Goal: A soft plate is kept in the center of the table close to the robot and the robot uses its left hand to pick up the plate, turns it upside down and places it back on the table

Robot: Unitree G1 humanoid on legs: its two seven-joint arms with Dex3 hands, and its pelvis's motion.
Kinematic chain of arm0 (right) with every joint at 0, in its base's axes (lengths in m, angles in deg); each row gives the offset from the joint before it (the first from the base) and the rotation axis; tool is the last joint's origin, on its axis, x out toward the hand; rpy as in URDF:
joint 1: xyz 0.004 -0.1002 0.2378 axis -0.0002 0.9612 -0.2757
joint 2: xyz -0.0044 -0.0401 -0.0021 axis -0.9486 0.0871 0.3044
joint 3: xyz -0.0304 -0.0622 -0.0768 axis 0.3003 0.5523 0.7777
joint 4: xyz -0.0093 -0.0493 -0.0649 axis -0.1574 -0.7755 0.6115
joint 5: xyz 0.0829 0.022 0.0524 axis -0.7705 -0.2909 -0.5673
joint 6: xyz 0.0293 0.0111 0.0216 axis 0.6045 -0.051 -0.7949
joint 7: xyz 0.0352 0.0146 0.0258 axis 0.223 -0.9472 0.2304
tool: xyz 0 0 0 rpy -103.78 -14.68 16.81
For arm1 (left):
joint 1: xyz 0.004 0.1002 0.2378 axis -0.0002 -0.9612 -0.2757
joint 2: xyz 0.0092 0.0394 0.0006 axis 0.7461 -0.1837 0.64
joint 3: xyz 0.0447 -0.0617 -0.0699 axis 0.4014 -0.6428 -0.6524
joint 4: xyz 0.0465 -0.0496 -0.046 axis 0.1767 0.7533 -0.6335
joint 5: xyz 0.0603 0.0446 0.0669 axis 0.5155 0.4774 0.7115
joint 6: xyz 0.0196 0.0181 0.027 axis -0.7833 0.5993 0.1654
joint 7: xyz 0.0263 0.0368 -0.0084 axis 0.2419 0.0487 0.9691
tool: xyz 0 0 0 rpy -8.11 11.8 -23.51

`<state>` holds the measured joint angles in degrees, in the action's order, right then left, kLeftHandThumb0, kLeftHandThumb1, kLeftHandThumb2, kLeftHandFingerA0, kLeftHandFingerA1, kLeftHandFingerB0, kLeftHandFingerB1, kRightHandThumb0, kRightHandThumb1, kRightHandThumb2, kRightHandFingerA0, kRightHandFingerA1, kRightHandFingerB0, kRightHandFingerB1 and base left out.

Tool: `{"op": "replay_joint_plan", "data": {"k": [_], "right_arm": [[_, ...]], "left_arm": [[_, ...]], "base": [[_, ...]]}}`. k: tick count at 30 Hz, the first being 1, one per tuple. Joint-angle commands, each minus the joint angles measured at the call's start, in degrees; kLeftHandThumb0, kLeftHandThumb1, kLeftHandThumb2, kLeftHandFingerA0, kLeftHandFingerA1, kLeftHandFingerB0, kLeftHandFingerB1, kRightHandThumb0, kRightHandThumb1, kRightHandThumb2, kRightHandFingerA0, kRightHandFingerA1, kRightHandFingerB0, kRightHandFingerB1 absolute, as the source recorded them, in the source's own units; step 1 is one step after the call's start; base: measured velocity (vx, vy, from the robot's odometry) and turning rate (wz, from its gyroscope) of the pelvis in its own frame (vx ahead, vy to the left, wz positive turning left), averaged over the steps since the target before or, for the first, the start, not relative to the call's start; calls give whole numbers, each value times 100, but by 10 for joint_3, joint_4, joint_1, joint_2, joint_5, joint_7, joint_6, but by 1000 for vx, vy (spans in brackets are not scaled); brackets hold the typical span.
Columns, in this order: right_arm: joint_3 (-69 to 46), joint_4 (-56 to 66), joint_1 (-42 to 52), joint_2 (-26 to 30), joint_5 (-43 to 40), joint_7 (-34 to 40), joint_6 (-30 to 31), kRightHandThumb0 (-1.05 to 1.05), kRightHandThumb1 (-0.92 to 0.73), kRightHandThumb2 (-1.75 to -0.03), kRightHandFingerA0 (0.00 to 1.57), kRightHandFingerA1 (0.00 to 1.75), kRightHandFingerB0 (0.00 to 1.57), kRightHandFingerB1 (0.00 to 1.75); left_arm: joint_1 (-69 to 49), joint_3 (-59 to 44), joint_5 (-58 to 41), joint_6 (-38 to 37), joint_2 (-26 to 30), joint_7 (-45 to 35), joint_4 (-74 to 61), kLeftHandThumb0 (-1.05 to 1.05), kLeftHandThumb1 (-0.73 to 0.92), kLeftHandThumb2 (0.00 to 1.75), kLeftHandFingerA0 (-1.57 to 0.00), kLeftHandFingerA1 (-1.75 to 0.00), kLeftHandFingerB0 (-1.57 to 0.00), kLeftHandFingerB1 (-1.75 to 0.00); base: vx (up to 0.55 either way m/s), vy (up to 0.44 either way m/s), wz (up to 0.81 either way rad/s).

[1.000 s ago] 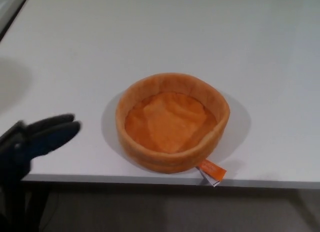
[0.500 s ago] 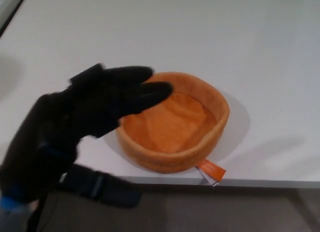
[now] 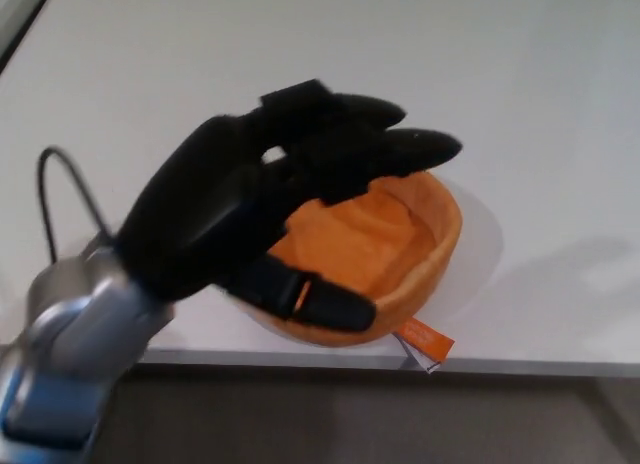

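In the head view, the left robot hand [image 3: 265, 219] reaches in from the picture's left and spreads over the soft orange plate [image 3: 400, 239], which sits on the white surface [image 3: 480, 74] near its front edge. Two fingers [image 3: 400, 144] stretch across the far rim, while the thumb [image 3: 320, 302] lies low along the near rim. The robot hand looks released, its fingers apart and not yet closed on the fabric; whether any finger touches the rim cannot be told, since the palm hides that side of the plate. The plate's right wall and part of its floor show, open side up. A small orange tag [image 3: 425, 342] hangs from its wall over the edge of the surface. The right robot hand does not show.

The step in hand appears to be the reach for the pick-up: the plate is not lifted or turned. The next move probably calls for closing fingers and thumb on the near-left rim, firmly enough that the soft wall does not fold out of the hold, then lifting before turning it over.
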<state>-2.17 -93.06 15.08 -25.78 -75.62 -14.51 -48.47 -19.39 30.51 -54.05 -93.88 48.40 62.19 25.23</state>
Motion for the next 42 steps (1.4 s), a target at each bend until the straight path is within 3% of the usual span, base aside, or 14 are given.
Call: {"op": "replay_joint_plan", "data": {"k": [1, 2, 5, 8, 9, 10, 11, 12, 13, 14, 16, 17, 24, 42], "right_arm": [[-5, 3, -7, 2, -15, 4, 12, -68, -66, -101, 53, 55, 40, 50], [-7, -5, -11, 4, -12, 4, 3, -67, -83, -66, 62, 38, 46, 34], [-8, -21, -14, 5, -4, 5, -16, -67, -82, -66, 63, 39, 46, 35], [-4, 0, -4, 2, -2, 9, -7, -67, -66, -101, 53, 55, 39, 50], [-2, 1, -5, -2, -1, 11, -7, -69, -82, -66, 62, 39, 46, 34], [0, -2, -7, -7, 0, 13, -6, -69, -82, -66, 62, 39, 46, 34], [-2, -14, -15, -5, 2, 12, -16, -67, -67, -102, 52, 55, 40, 50], [-2, -20, -21, -5, 3, 12, -20, -67, -82, -67, 62, 39, 47, 35], [-2, -21, -24, -6, 2, 13, -20, -67, -82, -67, 62, 39, 47, 35], [-2, -24, -26, -8, 1, 12, -19, -67, -67, -102, 52, 55, 39, 50], [-5, -48, -36, -11, -3, 7, -28, -67, -67, -101, 52, 55, 38, 49], [-5, -49, -32, -11, -6, 3, -31, -67, -83, -66, 62, 38, 46, 35], [-6, -43, -36, -14, -5, 5, -37, -63, -84, -66, 66, 39, 48, 35], [-11, -40, -48, -17, -37, -17, 2, -55, -83, -66, 70, 40, 52, 36]], "left_arm": [[100, 61, 200, 66, 15, 68, 129, -91, 73, 63, -47, -44, -41, -34], [102, 69, 208, 69, 17, 69, 136, -90, 73, 63, -47, -43, -41, -33], [105, 92, 233, 78, 27, 67, 155, -92, 73, 63, -48, -42, -41, -33], [115, 113, 259, 77, 36, 92, 192, -91, 73, 63, -51, -43, -43, -34], [118, 118, 264, 82, 40, 94, 202, -91, 73, 63, -51, -42, -42, -34], [122, 122, 268, 88, 44, 93, 209, -91, 73, 63, -51, -42, -42, -34], [117, 127, 267, 107, 38, 89, 220, -88, 69, 62, -52, -42, -43, -35], [115, 132, 268, 121, 34, 88, 228, -85, 67, 62, -51, -41, -42, -35], [116, 136, 271, 128, 34, 89, 233, -85, 67, 62, -51, -41, -42, -35], [112, 143, 279, 146, 31, 84, 237, -81, 52, 93, -43, -51, -31, -46], [99, 160, 296, 194, 23, 68, 247, -80, 65, 61, -50, -38, -39, -34], [90, 164, 298, 218, 17, 61, 248, -81, 65, 61, -49, -38, -37, -33], [99, 180, 296, 332, 8, -38, 279, -93, 63, 61, -23, -32, -27, -29], [64, 201, 305, 438, 5, -93, 298, -97, 59, 59, -23, -31, -26, -29]], "base": [[0, 0, 0], [0, 0, 0], [0, 0, 0], [0, 0, 0], [0, 0, 0], [0, 0, 0], [0, 0, 0], [0, 0, 0], [0, 0, 0], [0, 0, 0], [0, 0, 0], [0, 0, 0], [0, 0, 0], [0, 0, 0]]}}
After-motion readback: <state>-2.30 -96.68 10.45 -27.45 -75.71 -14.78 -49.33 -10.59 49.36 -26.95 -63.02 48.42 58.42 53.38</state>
